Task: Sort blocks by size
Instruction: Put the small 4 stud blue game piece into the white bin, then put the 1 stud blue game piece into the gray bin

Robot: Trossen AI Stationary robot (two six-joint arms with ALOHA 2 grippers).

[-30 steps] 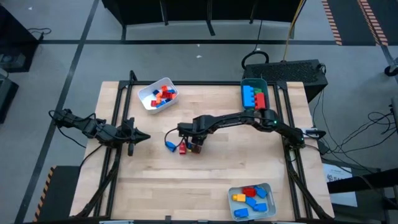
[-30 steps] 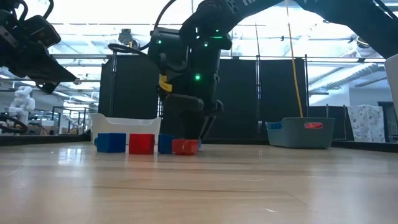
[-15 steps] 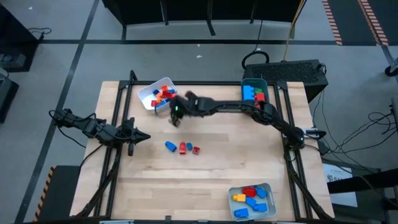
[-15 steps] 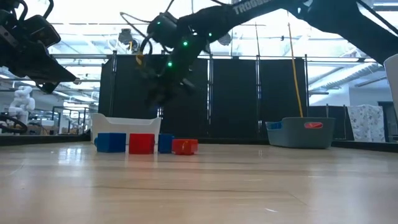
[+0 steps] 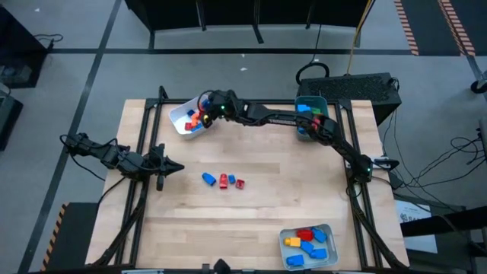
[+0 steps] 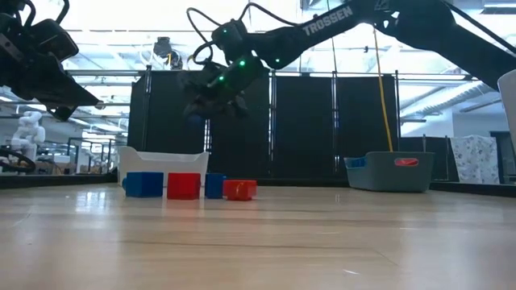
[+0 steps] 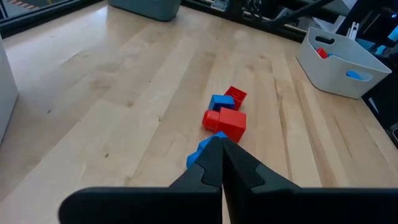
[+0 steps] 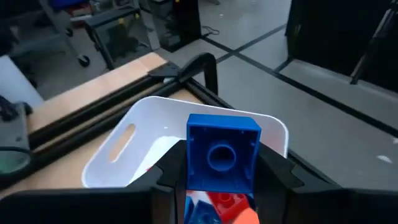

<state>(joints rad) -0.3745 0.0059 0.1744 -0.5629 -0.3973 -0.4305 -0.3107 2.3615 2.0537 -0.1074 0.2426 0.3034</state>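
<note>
At the table's left edge the left gripper [image 5: 171,168] waits with its fingers pressed together on nothing, aimed at the loose blocks, so it looks parked out of the working arm's way. Near mid-table lies a short row of small blocks [image 5: 223,180], blue, red, blue and red, touching or nearly so; these seem to be what remains unsorted. Toward the far left corner sits the white tray [image 5: 178,114], already holding a mix of small red, blue and orange bricks. Directly above it hangs the right gripper [image 8: 216,180], its fingers clamped on a small blue cube [image 8: 222,151] whose hollow underside faces the wrist camera; the arm stretches across the table, presumably to drop the cube in among pieces of like size. Farther right, at the far edge, the teal tray [image 5: 320,101] holds larger blue, green and red bricks. At the near right corner a grey-white tray [image 5: 330,230] holds red, blue and yellow bricks that look mid-sized.
</note>
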